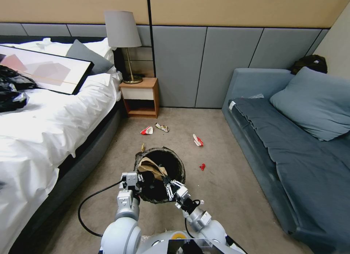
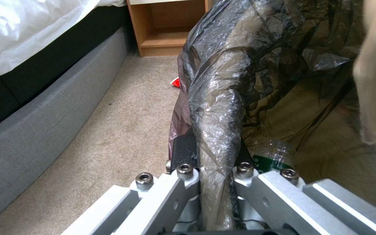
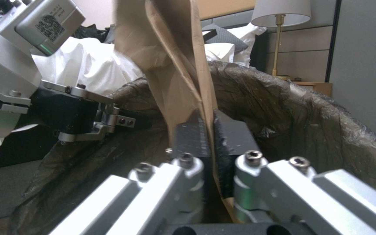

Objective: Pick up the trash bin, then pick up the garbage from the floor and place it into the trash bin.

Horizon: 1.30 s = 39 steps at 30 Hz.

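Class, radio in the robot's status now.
Left gripper shut on trash bin rim. Right gripper shut on cardboard scrap over the bin. Red wrappers on carpet.

A dark brown-black bag (image 1: 160, 166) is lining the trash bin (image 1: 151, 197); brown cardboard (image 1: 151, 168) is showing (red-and-white wrappers (image 1: 197, 140) upper middle).

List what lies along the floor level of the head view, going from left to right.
Bed → nightstand → red-and-white wrapper → crumpled wrapper → second red-and-white wrapper → small red scrap → sofa.
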{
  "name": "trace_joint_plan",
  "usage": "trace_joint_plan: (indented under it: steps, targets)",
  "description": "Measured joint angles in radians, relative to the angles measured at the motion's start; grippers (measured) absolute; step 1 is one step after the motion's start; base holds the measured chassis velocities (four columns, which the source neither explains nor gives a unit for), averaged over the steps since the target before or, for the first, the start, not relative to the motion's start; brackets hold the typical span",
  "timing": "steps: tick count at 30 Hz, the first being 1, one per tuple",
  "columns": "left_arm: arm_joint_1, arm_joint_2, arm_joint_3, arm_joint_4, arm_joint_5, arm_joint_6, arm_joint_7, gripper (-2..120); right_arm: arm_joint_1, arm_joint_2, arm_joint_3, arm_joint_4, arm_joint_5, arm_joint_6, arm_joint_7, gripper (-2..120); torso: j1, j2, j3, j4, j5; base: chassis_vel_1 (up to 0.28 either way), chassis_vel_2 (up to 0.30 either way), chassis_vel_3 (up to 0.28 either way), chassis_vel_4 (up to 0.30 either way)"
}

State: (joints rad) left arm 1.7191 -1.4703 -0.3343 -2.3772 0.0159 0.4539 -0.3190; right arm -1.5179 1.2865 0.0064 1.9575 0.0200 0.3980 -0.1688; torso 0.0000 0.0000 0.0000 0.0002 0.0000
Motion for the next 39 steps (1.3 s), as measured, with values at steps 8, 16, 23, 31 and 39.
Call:
trace_joint_plan:
  steps: [8, 16, 23, 31, 39]
  targets:
    - [0.0, 0.0, 0.0, 0.0, 0.0, 0.0, 0.0, 1, 0.003, 0.003, 0.014, 0.002, 0.001, 0.0, 0.001, 35, 0.0, 0.0, 0.0, -0.0004, 0.0026, 0.0, 0.0, 0.0, 0.0]
    - [0.0, 0.0, 0.0, 0.0, 0.0, 0.0, 0.0, 1, 0.001, 0.007, 0.024, 0.009, 0.004, 0.0, 0.001, 70, 0.0, 0.0, 0.0, -0.0005, 0.001, 0.0, 0.0, 0.0, 0.0]
    - [0.0, 0.0, 0.0, 0.0, 0.0, 0.0, 0.0, 1, -0.002, 0.008, 0.027, 0.018, 0.004, 0.001, 0.001, 93, 0.0, 0.0, 0.0, -0.0003, 0.0006, 0.0, 0.0, 0.0, 0.0]
    - [0.0, 0.0, 0.0, 0.0, 0.0, 0.0, 0.0, 1, -0.008, 0.008, 0.05, 0.073, 0.001, 0.001, 0.0, 111, 0.0, 0.0, 0.0, -0.0002, 0.0003, 0.0, 0.0, 0.0, 0.0]
    - [0.0, 0.0, 0.0, 0.0, 0.0, 0.0, 0.0, 1, -0.036, 0.038, 0.147, 0.217, -0.049, 0.022, 0.019, 114, 0.0, 0.0, 0.0, -0.0001, -0.0001, 0.0, 0.0, 0.0, 0.0]
